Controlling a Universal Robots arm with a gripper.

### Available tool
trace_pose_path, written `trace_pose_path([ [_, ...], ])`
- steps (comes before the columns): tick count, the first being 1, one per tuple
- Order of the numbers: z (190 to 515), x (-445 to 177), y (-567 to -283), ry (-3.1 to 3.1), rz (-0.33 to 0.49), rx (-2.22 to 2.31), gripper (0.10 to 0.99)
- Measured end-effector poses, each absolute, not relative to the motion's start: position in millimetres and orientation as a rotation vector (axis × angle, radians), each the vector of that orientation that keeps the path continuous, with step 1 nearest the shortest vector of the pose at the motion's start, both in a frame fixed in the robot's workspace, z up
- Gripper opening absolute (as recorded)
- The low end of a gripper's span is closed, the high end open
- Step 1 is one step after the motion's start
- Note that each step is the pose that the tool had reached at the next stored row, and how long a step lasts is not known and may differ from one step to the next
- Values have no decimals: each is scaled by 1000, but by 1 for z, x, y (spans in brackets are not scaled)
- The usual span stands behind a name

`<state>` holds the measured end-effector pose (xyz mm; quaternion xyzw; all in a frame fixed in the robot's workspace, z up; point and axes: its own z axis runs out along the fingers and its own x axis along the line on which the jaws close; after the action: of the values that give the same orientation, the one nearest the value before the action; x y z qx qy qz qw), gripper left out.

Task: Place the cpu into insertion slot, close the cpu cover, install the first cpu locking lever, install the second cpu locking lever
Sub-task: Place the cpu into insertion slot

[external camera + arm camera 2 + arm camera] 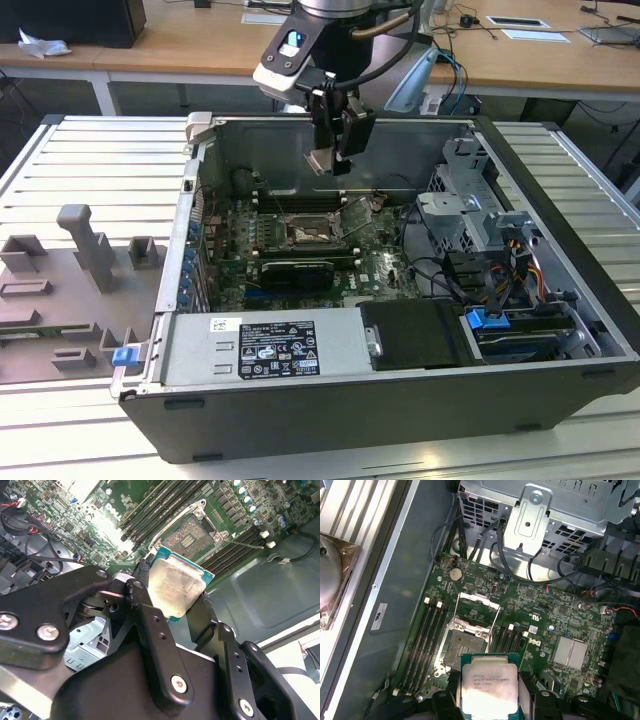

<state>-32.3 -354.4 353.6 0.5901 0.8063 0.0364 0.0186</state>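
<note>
Holds the cpu (pixel 175 587) by two opposite edges, clamped between the black fingers (pixel 142 600) of the gripper (pixel 172 599), pale metal lid toward both wrist views, green border showing round it. Hangs in the air with it, above the motherboard (pixel 385 272) and apart from it, inside the open computer case (pixel 560 310). In the exterior view, carries the cpu (pixel 322 160) at about 12 o'clock of the insertion slot (pixel 312 233), well clear of it. In the first wrist view, bare and dark in the insertion slot (pixel 461 647), with the cpu cover (pixel 470 626) swung up on its hinge, open. Flanked on two sides by long memory slots (pixel 427 632). Further out in the exterior view: a long black expansion card (pixel 295 272) at 6 o'clock of the slot, a metal drive cage (pixel 470 210) at 3 o'clock, a grey labelled power supply box (pixel 255 350) at 6 o'clock beyond the card, against the near wall. Outside the case at 9 o'clock, a grey moulded fixture (pixel 90 250) on the ribbed metal table (pixel 100 150).
</note>
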Motion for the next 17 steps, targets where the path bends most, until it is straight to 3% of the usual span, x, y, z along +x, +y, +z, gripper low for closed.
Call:
trace_pose_path([
  [17, 352, -32, -354, 2432, 109, 1921, 541],
])
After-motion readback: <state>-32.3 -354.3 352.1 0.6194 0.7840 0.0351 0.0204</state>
